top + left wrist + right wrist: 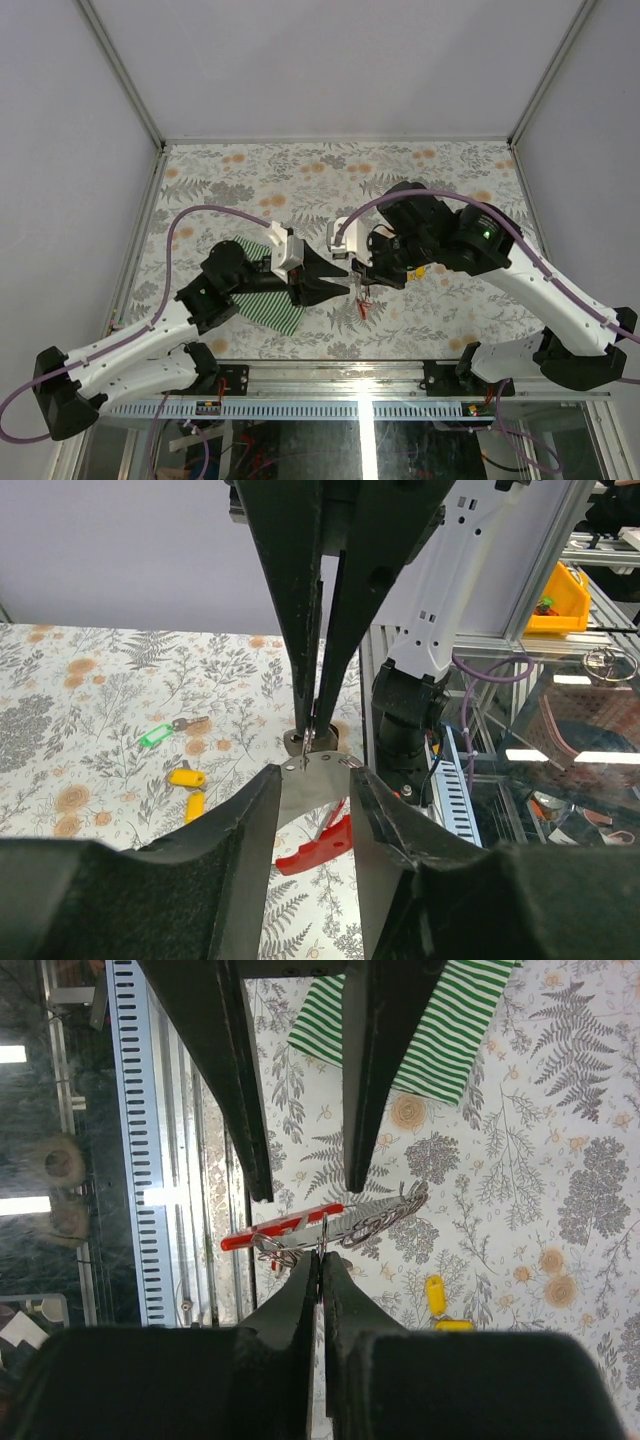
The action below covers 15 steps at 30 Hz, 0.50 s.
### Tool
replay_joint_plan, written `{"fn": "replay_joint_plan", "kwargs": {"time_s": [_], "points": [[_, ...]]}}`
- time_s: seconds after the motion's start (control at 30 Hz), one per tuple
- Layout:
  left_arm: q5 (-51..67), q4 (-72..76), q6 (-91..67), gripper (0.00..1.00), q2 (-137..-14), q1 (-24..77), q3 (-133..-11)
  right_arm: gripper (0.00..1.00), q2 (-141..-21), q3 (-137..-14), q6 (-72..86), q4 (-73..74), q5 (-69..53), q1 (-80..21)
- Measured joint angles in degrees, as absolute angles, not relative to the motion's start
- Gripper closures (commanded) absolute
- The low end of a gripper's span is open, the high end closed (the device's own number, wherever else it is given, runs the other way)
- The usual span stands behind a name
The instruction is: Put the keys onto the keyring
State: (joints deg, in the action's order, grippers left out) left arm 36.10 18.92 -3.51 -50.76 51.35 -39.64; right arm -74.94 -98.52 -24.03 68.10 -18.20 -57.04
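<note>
Right gripper point(322, 1257) pinched tight on keyring point(290, 1231); left gripper point(312, 776) spread, holding nothing, straddling it; keys point(188, 778) lie apart at left's 9 o'clock, but left moves in on keyring

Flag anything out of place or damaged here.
Nothing looks spilled or damaged. The right gripper is pinched on the keyring as expected. The only oddity is that the striped cloth lies partly under the left arm, close to the work.
</note>
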Motion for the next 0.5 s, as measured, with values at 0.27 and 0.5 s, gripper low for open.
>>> {"fn": "replay_joint_plan", "kwargs": {"time_s": [0.27, 0.5], "points": [[36.27, 18.94, -3.07, 0.65, -52.99, 51.35, -39.66, 1.00, -75.90, -98.52, -24.05, 68.71, -17.45, -58.50], [37.15, 18.94, -2.87, 0.67, -53.78, 51.35, -40.40, 1.00, -75.90, -98.52, -24.05, 68.69, -17.50, -58.85]]}}
